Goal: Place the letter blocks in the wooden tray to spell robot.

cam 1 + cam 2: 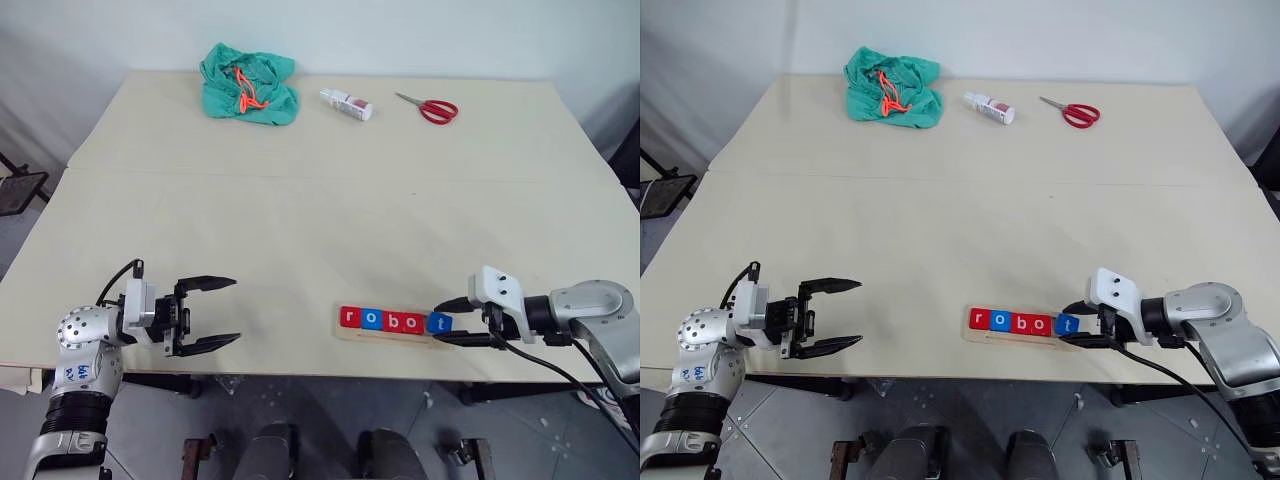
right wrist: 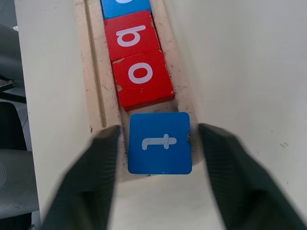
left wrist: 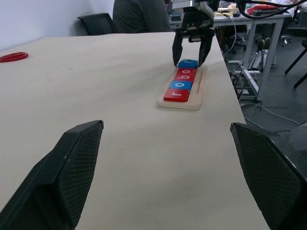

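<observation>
**Last tile seated, release under way**

Blue "t" block [image 2: 159,143] sits between the right hand's [image 1: 452,322] spread fingers, apparently free of both pads, its near end slightly askew at the tray's end. Wooden tray [image 3: 197,91] lies at the bench's [image 1: 320,220] front edge, right of centre. Holds five letter blocks [image 1: 393,320] reading r-o-b-o-t: red, blue, red, red, blue. Spelling looks complete; likely left: nudge "t" square, withdraw. Left hand [image 1: 207,315] hovers open, empty, well apart to the left.
</observation>
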